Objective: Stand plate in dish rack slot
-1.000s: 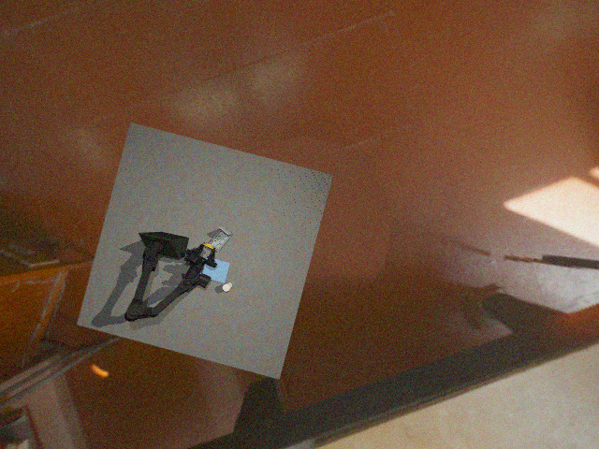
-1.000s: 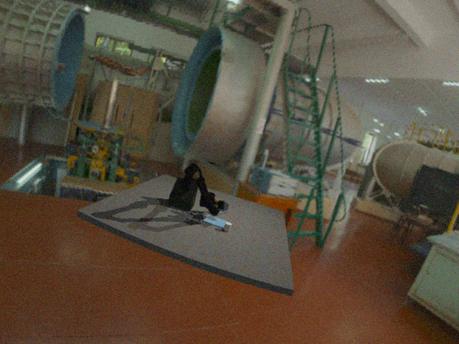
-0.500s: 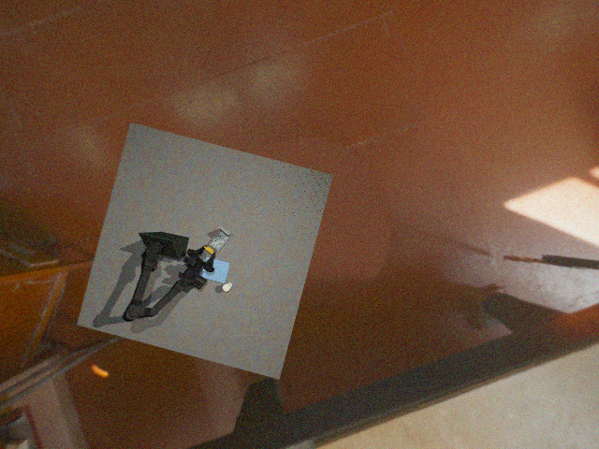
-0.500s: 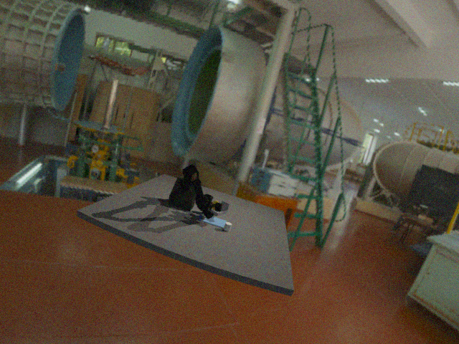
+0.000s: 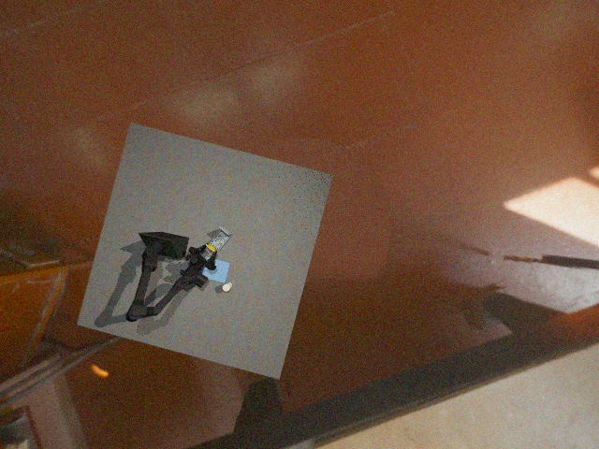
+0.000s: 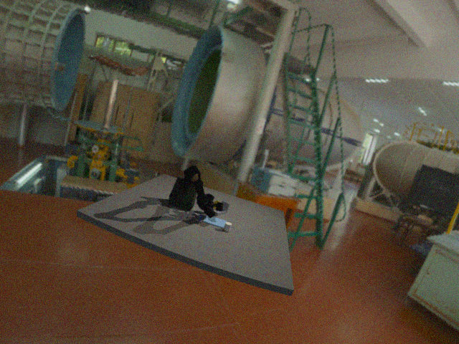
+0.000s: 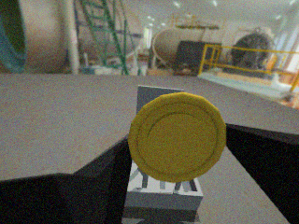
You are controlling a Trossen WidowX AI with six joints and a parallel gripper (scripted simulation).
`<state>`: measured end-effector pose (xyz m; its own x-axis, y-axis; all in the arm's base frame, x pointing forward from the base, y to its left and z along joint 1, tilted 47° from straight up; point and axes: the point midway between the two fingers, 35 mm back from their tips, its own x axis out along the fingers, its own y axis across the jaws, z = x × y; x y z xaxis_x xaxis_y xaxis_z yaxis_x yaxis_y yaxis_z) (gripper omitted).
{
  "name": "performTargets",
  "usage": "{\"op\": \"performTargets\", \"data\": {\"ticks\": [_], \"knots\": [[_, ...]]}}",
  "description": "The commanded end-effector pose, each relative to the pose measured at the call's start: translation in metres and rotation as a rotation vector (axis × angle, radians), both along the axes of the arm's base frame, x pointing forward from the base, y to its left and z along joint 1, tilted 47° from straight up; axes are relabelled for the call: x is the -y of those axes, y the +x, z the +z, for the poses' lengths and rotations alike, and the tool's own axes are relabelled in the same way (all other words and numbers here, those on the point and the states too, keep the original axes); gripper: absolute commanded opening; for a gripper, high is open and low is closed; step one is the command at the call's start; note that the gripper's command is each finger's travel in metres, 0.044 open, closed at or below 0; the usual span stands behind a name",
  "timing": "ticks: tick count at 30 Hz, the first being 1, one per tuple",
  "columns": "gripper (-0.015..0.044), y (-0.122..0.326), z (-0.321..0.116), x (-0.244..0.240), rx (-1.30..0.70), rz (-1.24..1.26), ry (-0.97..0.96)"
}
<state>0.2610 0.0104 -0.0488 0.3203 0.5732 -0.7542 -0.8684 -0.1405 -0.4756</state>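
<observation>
The yellow round plate (image 5: 211,247) (image 6: 215,203) (image 7: 177,154) is held at its opposite edges between the fingers of my gripper (image 5: 208,252) (image 7: 175,136), which is shut on it. In the wrist view the plate's face is turned to the camera and it stands close to upright. The grey-white dish rack (image 5: 221,237) (image 7: 163,201) is beyond and below the plate, which overlaps its near part in the wrist view. A tall end panel rises at the rack's far end. The plate hides much of the rack's middle, and its height above the rails is hard to tell.
A light blue flat square (image 5: 218,271) (image 6: 214,221) lies beside the gripper. A small white cylinder (image 5: 226,286) (image 6: 227,226) stands by its corner. A dark wedge-shaped block (image 5: 165,243) (image 6: 182,194) is at the arm's base. All are on the grey square table (image 5: 251,309) (image 6: 237,255).
</observation>
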Motion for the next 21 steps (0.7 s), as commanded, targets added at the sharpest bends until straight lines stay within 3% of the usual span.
{"op": "performTargets", "data": {"ticks": [1, 21], "knots": [[0.0000, 0.002, -0.007, -0.007, -0.003, 0.002, 0.001], [0.0000, 0.006, -0.022, -0.019, 0.003, 0.010, 0.006]]}}
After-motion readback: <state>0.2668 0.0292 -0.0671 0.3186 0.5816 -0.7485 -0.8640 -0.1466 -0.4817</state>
